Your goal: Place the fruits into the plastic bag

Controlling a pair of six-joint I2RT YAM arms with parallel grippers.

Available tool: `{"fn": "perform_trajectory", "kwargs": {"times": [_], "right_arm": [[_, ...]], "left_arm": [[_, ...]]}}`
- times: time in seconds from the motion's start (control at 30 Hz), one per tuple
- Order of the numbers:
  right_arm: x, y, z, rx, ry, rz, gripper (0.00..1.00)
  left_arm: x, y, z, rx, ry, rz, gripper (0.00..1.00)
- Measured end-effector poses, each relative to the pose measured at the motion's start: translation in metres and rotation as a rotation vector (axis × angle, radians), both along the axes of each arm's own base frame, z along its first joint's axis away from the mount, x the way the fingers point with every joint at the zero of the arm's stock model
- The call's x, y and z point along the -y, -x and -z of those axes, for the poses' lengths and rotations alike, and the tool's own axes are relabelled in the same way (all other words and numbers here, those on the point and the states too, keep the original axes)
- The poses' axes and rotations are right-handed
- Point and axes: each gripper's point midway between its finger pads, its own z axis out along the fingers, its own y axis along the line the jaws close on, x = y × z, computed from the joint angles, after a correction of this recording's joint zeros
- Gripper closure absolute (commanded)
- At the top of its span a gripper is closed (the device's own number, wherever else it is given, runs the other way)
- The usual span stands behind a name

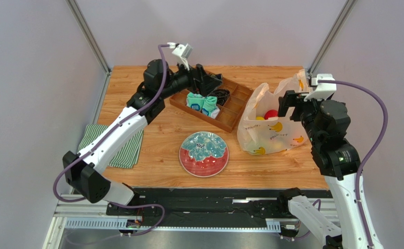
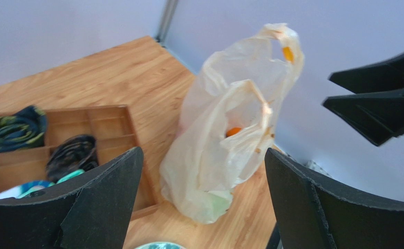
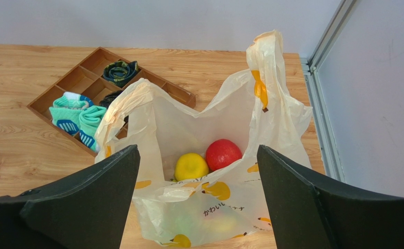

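1. Bag: stands on the right side of the table, mouth up, both handles loose and unsupported.
2. Fruits: a red apple and a yellow fruit lie side by side, touching, on top of the load inside the bag. An orange shows through the bag's wall. No fruit shows outside the bag, so the task appears complete or nearly so.
3. Left gripper: hangs over the tray at the far centre, left of the bag and apart from it. Fingers wide, nothing between them.
4. Right gripper: hangs over the bag's right side, close to the mouth. Fingers wide, nothing between them.
5. Plate: near centre, just left of the bag, bare of fruit.
6. Hazard, snagging: the right fingers stand close to the thin film and handles. Moving sideways before lifting clear could catch a handle and drag the bag.
7. Hazard, tipping: nothing braces the bag. A tug or knock could lay it over, and the round fruits on top would roll out across the table.
8. Hazard, slumping: the unsupported walls may fold inward and close the mouth, blocking any further fruit.
9. Hazard, tray: the left fingers are high over the tray with the socks. A descent here could hook one.
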Motion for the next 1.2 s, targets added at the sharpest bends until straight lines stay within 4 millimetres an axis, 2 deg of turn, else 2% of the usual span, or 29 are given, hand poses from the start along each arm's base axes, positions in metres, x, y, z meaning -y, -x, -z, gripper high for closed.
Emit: {"fn": "perform_trajectory", "kwargs": {"times": [0.2,0.3,0.37,0.47,0.57,0.67,0.8,0.9,1.2], "right_arm": [[0.005,0.016,0.003,0.034,-0.040,0.022,0.12],[0.010,0.025,0.005,0.065,-0.063,0.038,0.12],[0.013,0.032,0.008,0.078,-0.076,0.048,0.12],[0.015,0.039,0.013,0.097,-0.099,0.058,0.12],[0.017,0.045,0.024,0.100,-0.124,0.066,0.13],[0.019,0.050,0.036,0.099,-0.145,0.081,0.13],[0.023,0.055,0.046,0.100,-0.156,0.100,0.12],[0.024,0.056,0.046,0.104,-0.161,0.108,0.12],[0.025,0.055,0.048,0.099,-0.168,0.114,0.13]], "left_arm": [[-0.073,0.000,0.025,-0.044,-0.028,-0.192,0.02],[-0.126,0.007,0.035,-0.064,-0.045,-0.324,0.01],[-0.162,0.019,0.031,-0.055,-0.055,-0.421,0.01],[-0.193,0.045,0.018,-0.008,-0.075,-0.495,0.01],[-0.210,0.069,0.016,0.023,-0.113,-0.529,0.01],[-0.220,0.086,0.025,0.034,-0.154,-0.545,0.01],[-0.229,0.095,0.058,0.010,-0.214,-0.568,0.01],[-0.235,0.096,0.082,-0.028,-0.261,-0.590,0.01],[-0.249,0.101,0.078,0.004,-0.272,-0.651,0.01]]}}
